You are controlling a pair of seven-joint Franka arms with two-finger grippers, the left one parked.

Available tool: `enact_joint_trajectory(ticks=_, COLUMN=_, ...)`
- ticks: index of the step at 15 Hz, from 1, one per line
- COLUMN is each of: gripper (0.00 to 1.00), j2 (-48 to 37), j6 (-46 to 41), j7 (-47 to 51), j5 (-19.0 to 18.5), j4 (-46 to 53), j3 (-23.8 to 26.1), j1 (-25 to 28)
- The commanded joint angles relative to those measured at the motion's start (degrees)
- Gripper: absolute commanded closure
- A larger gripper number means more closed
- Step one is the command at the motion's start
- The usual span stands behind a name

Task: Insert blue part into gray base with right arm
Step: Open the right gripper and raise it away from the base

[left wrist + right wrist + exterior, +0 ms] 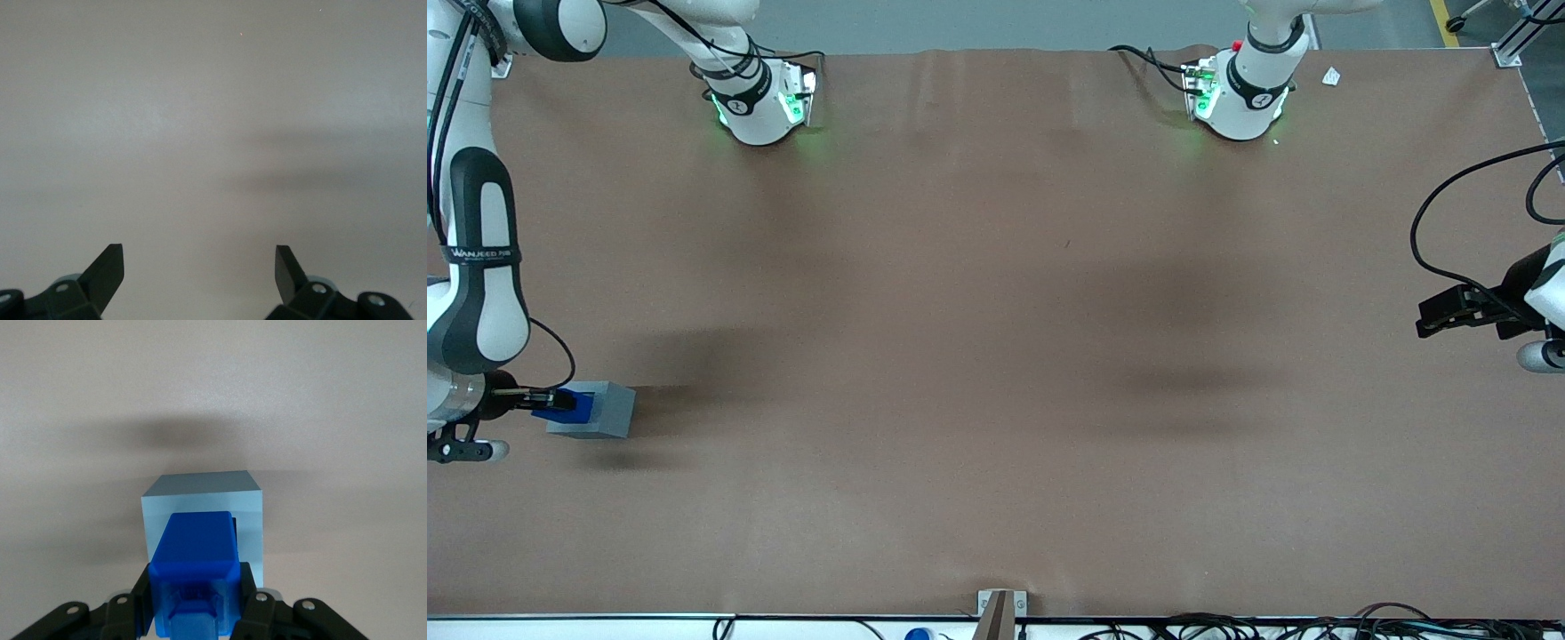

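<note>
Between the clenched jaws of the gripper (193, 603) sits the blue part (197, 550), over the gray base (203, 495) — its dark recess visible in the wrist view only — at the working arm's table end (996, 356).

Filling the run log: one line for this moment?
gripper: shut on blue part | blue part: over gray base recess, seating unclear | base: working arm's table end

At the working arm's end of the brown table, the right arm (476, 293), white with black segments, reaches down to a light-gray base (596, 410). Its black gripper (193, 600) clamps a bright-blue part (195, 567) between its fingers, holding the block directly over the cube's top face, where a dark edge of the recess shows beside it.
</note>
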Motion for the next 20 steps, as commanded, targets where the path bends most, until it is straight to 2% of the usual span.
enact_joint_trajectory(ticks=1, gripper=0.99, j2=1.28, j6=0.04, j7=-0.22, j5=-0.02, j4=1.12, j3=0.76, j1=-0.52)
enact_joint_trajectory(ticks=12, gripper=0.99, j2=1.20, j6=-4.09, j7=-0.75, j5=-1.25, j4=0.77, j3=0.67, j1=-0.96)
enact_joint_trajectory(ticks=14, gripper=0.95, j2=1.28, j6=-4.09, j7=-0.66, j5=-2.04, j4=0.85, j3=0.76, j1=-0.96)
enact_joint_trajectory(ticks=15, gripper=0.82, j2=1.46, j6=-4.00, j7=-0.66, j5=-2.13, j4=0.85, j3=0.76, j1=-0.87)
enact_joint_trajectory(ticks=16, gripper=0.57, j2=1.72, j6=-3.83, j7=-0.66, j5=-2.13, j4=0.85, j3=0.76, j1=-0.70)
enact_joint_trajectory(ticks=17, gripper=0.18, j2=1.72, j6=-3.82, j7=-0.75, j5=-1.96, j4=0.77, j3=0.76, j1=-0.87)
enact_joint_trajectory(ticks=18, gripper=0.00, j2=1.64, j6=-3.74, j7=-0.84, j5=-1.87, j4=0.85, j3=0.76, j1=-1.05)
enact_joint_trajectory(ticks=20, gripper=0.00, j2=1.37, j6=-4.00, j7=-0.84, j5=-1.69, j4=1.03, j3=0.76, j1=-0.96)
